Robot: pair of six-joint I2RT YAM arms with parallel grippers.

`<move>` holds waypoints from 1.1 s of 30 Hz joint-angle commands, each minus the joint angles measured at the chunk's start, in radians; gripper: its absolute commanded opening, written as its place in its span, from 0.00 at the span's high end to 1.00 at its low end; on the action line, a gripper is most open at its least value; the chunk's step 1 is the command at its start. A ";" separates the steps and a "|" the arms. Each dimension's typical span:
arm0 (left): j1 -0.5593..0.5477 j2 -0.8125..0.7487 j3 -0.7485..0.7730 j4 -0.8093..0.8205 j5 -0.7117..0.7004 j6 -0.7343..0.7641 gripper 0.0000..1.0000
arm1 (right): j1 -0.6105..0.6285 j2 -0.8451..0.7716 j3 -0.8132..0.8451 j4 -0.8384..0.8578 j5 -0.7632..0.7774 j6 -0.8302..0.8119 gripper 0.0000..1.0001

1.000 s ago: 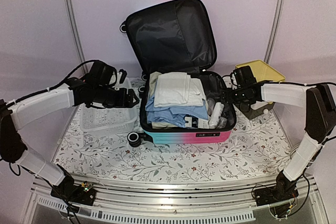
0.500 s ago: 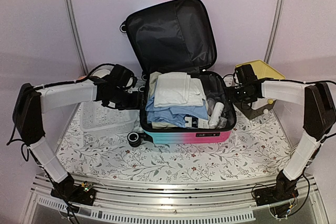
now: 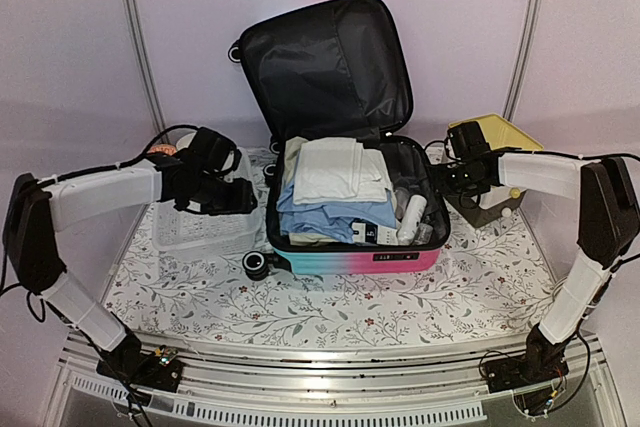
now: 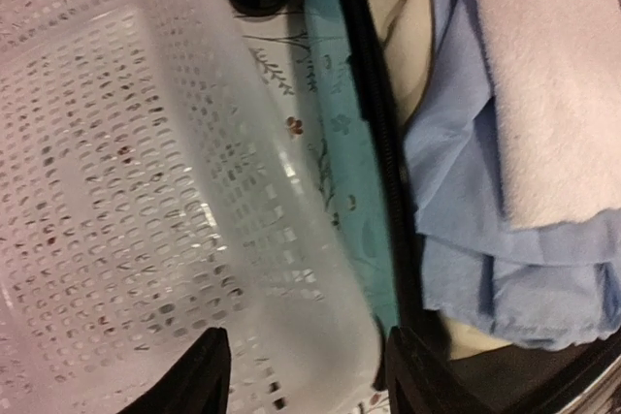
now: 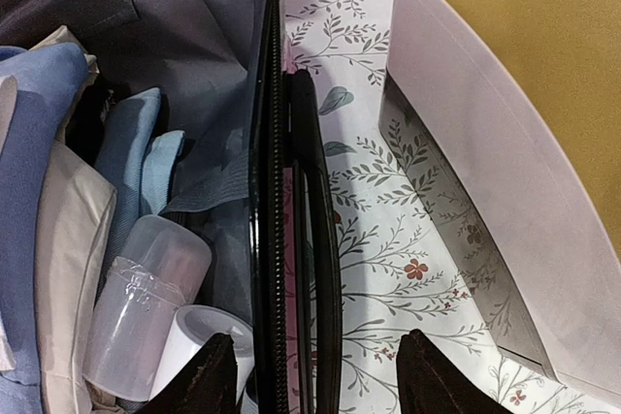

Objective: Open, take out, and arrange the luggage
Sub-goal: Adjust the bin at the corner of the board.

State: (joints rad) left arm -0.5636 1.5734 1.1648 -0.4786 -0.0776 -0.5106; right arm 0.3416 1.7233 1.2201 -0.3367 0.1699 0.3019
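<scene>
Left gripper [image 3: 243, 199] eased back over white perforated plastic basket [image 3: 172, 237]. Open pink-turquoise hard-shell suitcase [image 3: 350, 259] lies just right. Right gripper [image 3: 441, 179] flanks the far side. Both agape, empty.

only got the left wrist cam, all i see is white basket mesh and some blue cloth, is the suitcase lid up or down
Observer: Up. The black-lined lid of the pink-and-turquoise hard-shell suitcase stands open, leaning toward the back wall.
Operator: what about the other side
Observer: The right gripper hovers over the suitcase's right rim, jaws apart, holding nothing, with a yellow-topped box to its right.
Operator: anything there to grab
Observer: A clear plastic bottle lies inside by that rim, beside the folded blue cloth.
</scene>
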 commanded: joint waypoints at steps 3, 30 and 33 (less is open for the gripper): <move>0.144 -0.139 -0.175 -0.012 -0.038 -0.041 0.65 | -0.004 0.012 0.015 -0.001 0.004 0.004 0.43; 0.449 -0.013 -0.163 -0.274 -0.483 -0.227 0.94 | -0.004 -0.004 -0.004 0.000 0.016 0.014 0.43; 0.481 -0.023 -0.163 -0.287 -0.511 -0.240 0.91 | -0.004 -0.006 -0.004 0.000 0.018 0.014 0.43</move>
State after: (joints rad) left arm -0.1257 1.5810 0.9890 -0.7235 -0.5034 -0.7311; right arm 0.3416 1.7233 1.2198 -0.3363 0.1734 0.3031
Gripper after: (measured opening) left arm 0.070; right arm 0.570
